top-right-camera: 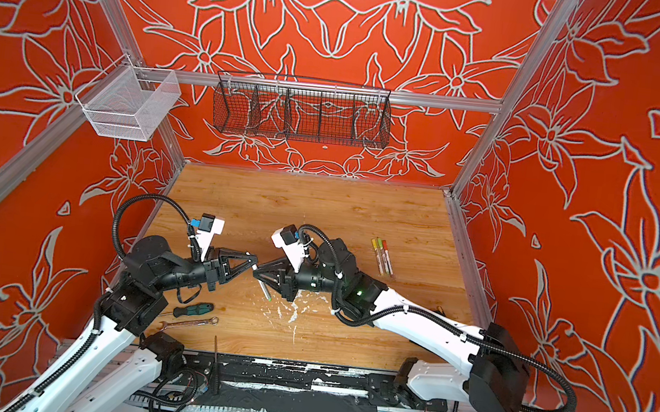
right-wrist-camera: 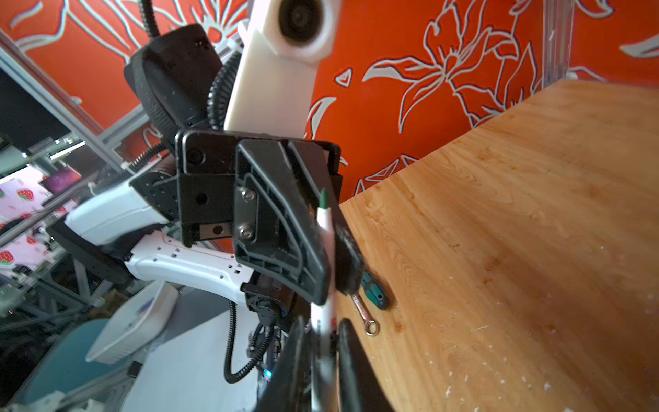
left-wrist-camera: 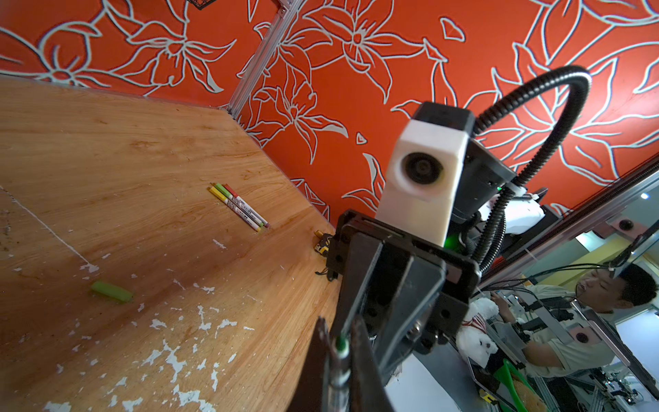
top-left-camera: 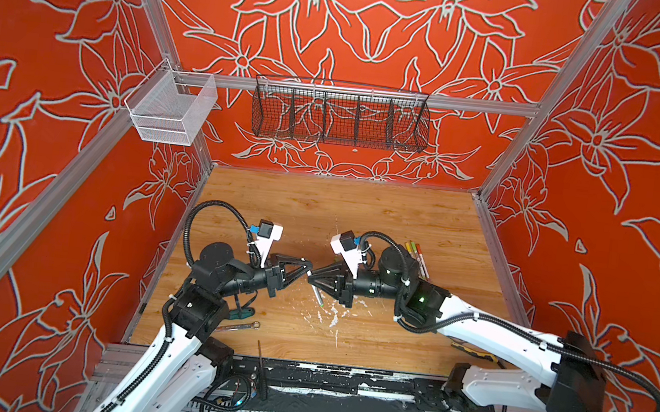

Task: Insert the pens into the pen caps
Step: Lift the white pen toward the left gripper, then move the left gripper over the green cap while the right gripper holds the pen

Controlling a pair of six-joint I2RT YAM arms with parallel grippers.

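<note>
A white pen with a green end hangs over the middle of the table, crosswise between both grippers, which meet tip to tip. My left gripper is shut on the pen. In the right wrist view its green nib pokes past the left fingers. My right gripper is slightly open, its fingers around the barrel with a gap on one side. A green pen cap lies on the wood; the top views do not show it. Three pens lie side by side at the right.
A green-handled screwdriver and a silver wrench lie front left under the left arm. A yellow-black tool lies under the right arm. A black wire basket and a white mesh basket hang on the walls.
</note>
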